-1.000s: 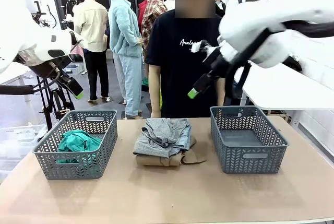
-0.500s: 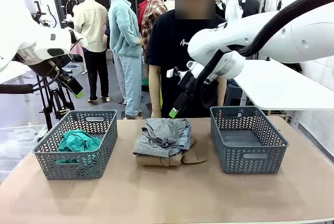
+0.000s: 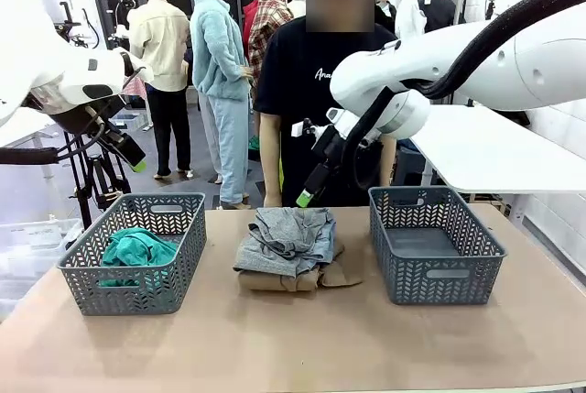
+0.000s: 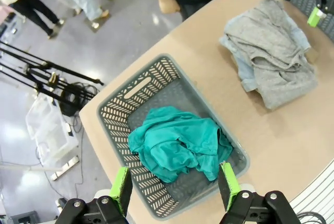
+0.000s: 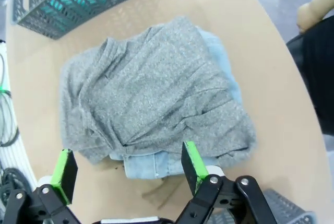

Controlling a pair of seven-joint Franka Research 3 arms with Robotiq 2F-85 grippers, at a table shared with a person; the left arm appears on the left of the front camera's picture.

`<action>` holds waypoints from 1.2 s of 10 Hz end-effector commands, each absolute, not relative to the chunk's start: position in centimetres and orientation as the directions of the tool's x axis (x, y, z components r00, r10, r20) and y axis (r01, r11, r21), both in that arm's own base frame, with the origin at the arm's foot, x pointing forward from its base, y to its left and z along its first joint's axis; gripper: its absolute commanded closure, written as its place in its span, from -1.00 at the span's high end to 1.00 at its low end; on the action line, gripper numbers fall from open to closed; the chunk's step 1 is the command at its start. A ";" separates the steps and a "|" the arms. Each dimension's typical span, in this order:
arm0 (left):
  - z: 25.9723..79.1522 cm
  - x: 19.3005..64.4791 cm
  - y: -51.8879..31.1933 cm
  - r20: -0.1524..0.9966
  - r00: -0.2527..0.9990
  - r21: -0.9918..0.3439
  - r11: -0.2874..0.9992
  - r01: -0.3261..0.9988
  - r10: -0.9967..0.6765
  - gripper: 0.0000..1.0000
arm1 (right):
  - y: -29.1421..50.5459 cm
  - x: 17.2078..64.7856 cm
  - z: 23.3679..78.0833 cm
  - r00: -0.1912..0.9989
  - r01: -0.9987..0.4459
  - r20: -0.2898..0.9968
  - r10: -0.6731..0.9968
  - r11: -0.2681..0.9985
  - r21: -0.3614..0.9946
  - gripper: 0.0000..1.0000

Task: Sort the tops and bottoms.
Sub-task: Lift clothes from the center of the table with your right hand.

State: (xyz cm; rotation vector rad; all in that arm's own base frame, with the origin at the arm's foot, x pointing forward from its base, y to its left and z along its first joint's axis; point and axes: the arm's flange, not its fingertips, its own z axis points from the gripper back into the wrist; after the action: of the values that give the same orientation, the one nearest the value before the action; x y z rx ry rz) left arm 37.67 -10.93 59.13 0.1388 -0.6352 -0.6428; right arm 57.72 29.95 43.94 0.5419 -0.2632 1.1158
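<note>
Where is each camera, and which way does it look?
Front view: fixed between the arms on the robot's side, looking across the table at the person; both arms show, left gripper and right gripper raised.
Left wrist view: on the left wrist, looking down at the teal-green top in its basket; that gripper, open, at the bottom.
Right wrist view: on the right wrist, looking down at the grey top over the denim bottoms; that gripper, open, at the bottom.
Shared: all three see the grey top.

I see one top (image 3: 135,248) in the left-edge basket (image 3: 128,297), clothes pile (image 3: 288,246) at table (image 3: 302,338) middle, second basket (image 3: 449,288) at right edge.
</note>
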 end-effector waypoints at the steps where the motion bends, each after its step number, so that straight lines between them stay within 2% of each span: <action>1: 59.1 37.5 -10.9 0.514 0.626 0.303 0.807 0.507 -0.586 0.72 | 32.8 56.5 43.0 0.388 -0.918 0.411 0.825 0.307 0.250 1.00; 3: 59.1 37.5 -10.9 0.514 0.626 0.303 0.807 0.507 -0.586 0.72 | 34.9 57.2 41.6 0.365 -0.928 0.402 0.840 0.290 0.236 1.00; 6: 59.1 37.5 -10.9 0.514 0.626 0.303 0.807 0.507 -0.586 0.72 | 37.3 58.5 39.0 0.403 -0.914 0.332 0.853 0.356 0.194 1.00; 8: 59.1 37.5 -10.9 0.514 0.626 0.303 0.807 0.507 -0.586 0.72 | 38.2 58.7 38.1 0.414 -0.910 0.347 0.841 0.392 0.136 1.00; 11: 59.1 37.5 -10.9 0.514 0.626 0.303 0.807 0.507 -0.586 0.72 | 38.7 59.0 37.1 0.426 -0.904 0.284 0.859 0.395 0.161 1.00; 12: 59.1 37.5 -10.9 0.514 0.626 0.303 0.807 0.507 -0.586 0.72 | 38.6 59.0 37.1 0.418 -0.908 0.274 0.866 0.385 0.167 0.61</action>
State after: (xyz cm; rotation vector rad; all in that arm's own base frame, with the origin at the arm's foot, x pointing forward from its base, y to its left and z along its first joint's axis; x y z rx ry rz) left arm 37.65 -10.92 59.13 0.1390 -0.6352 -0.6426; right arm 58.49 38.24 37.10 0.3203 -0.1915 1.1348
